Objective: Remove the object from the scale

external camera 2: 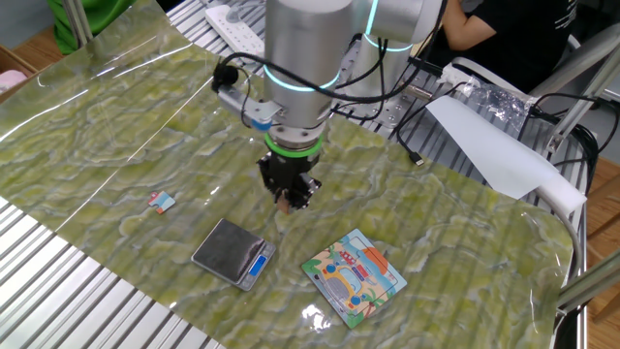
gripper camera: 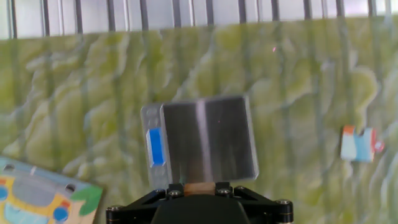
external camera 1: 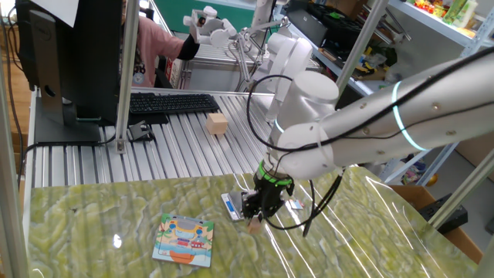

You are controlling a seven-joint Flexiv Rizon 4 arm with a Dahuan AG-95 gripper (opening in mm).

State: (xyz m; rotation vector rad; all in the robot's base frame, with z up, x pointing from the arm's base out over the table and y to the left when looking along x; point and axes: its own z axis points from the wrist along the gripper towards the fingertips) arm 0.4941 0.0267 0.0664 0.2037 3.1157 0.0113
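Observation:
The scale is a small flat pocket scale with a silvery platform and a blue display strip. It lies on the green mat, and its platform is bare. It also shows in the hand view and partly behind the hand in one fixed view. My gripper is shut on the tiny tan-orange cube and holds it above the mat, beside the scale. The cube also shows at the fingertips in both fixed views.
A colourful picture card lies on the mat near the scale. A small blue and orange scrap lies to the other side. A larger pale wooden block sits on the ribbed metal table by a keyboard.

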